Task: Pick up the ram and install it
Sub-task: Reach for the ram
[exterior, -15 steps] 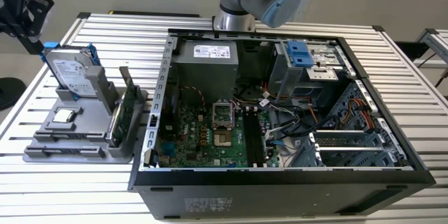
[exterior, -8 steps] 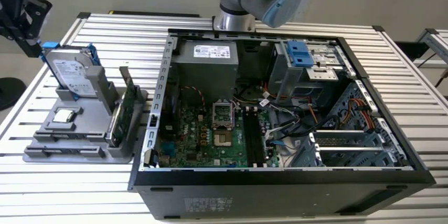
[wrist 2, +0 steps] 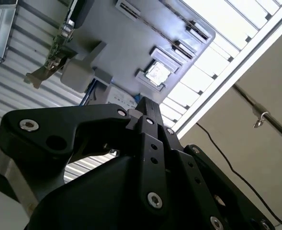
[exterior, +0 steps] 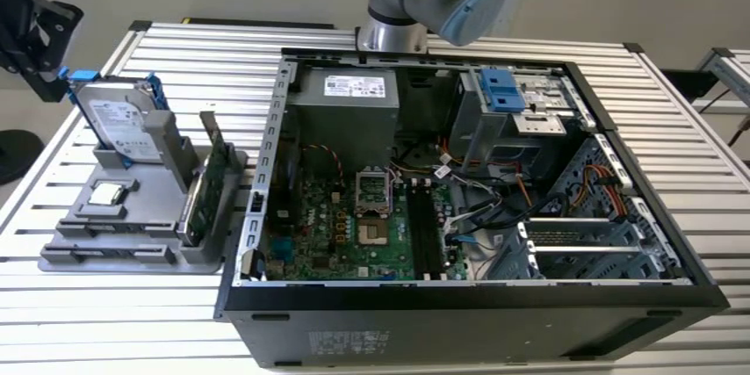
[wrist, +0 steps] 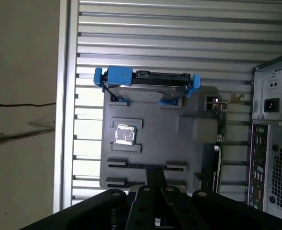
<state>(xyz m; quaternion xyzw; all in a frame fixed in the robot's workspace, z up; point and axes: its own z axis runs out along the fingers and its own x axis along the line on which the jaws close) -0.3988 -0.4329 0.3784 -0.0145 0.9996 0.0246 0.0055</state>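
Note:
My gripper (exterior: 35, 50) hangs high over the grey holder's side of the table at the exterior view's left. In both wrist views its fingers (wrist: 155, 176) meet in one narrow black bar, shut, with nothing between them. A thin dark line (wrist: 145, 166) runs between the end clips of one of the holder's front slots. I cannot tell whether it is the ram seen edge-on. In the open computer case (exterior: 469, 305), long black memory slots (exterior: 427, 233) lie on the green motherboard (exterior: 340, 243).
The holder also carries a silver hard drive with blue rails (exterior: 118, 116), a small square chip (exterior: 108, 192) and an upright green expansion card (exterior: 205, 186). Cables and drive cages crowd the case at the exterior view's right. The arm's base (exterior: 399, 6) stands behind the case.

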